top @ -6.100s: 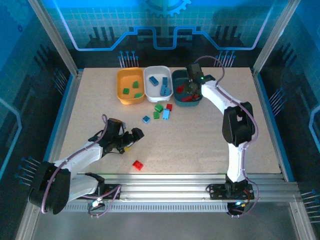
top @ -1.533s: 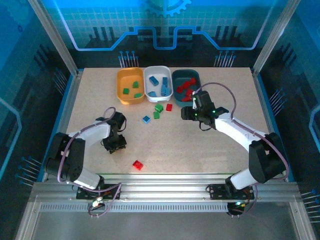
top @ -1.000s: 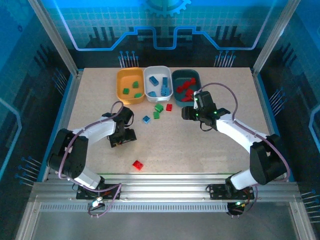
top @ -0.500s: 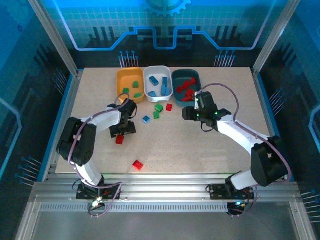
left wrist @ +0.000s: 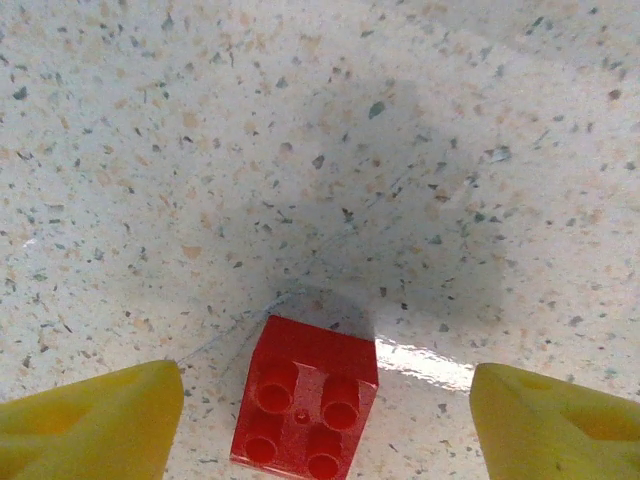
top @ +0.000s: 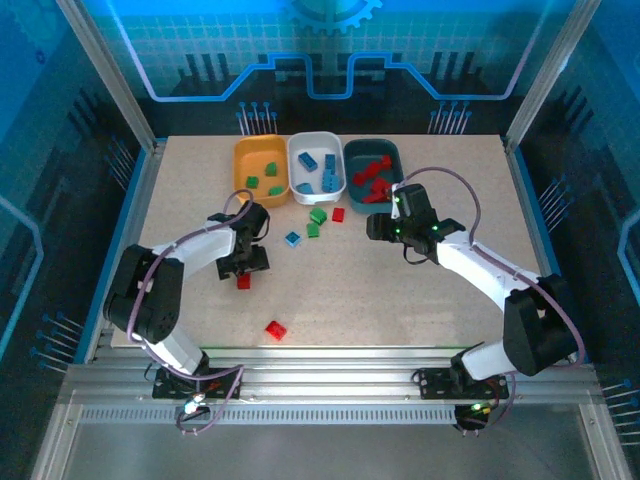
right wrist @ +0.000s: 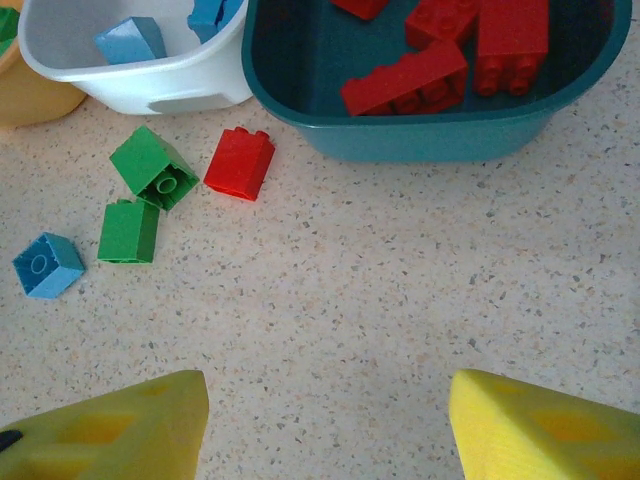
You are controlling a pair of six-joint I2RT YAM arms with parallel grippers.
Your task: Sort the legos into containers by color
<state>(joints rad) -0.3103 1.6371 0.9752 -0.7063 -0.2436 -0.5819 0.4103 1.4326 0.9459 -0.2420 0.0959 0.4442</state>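
Red lego (left wrist: 305,410), 4 studs up, lies flat on speckled table (left wrist: 300,150).

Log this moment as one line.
left hand open, straddling red lego on table | right hand open, empty, facing teal tray | sorting unfinished

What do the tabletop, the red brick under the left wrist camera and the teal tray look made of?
Tabletop: speckled stone-effect laminate or composite, smooth, faintly glossy judging by the glare patch; I can't tell which.
Red brick: moulded plastic, glossy, with crisp round studs.
Teal tray: probably plastic, satin finish, thin rounded rim.
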